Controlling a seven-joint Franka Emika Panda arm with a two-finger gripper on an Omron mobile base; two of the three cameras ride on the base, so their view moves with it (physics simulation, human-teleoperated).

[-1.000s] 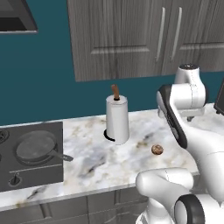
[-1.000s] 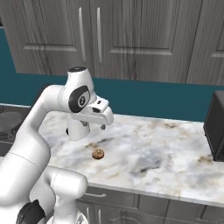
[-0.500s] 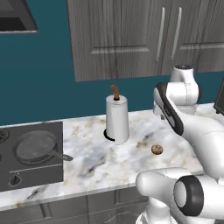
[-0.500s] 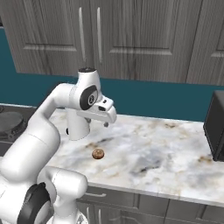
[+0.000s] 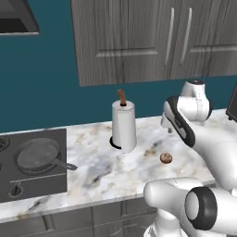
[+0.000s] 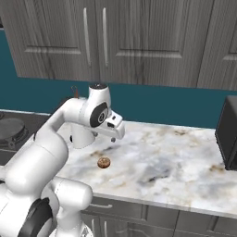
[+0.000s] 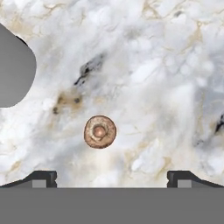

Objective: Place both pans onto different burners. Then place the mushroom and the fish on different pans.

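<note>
Status: one pan [image 5: 38, 155] sits on a burner at the stove [image 5: 32, 185], left of the paper towel roll [image 5: 124, 126]. Second pan and fish can't be judged from these views. Mushroom [image 7: 100, 131] lies loose on the counter [image 6: 176, 162], right of the roll, below the claw [image 7: 112, 176]. Claw is spread wide, holding nothing. Mushroom pickup looks next; both food placements remain.

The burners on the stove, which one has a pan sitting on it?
The burner nearest the marble counter, on the cooktop's right side, carries the pan, its handle pointing toward the paper towel roll. The burner at the left edge shows bare rings.
</note>
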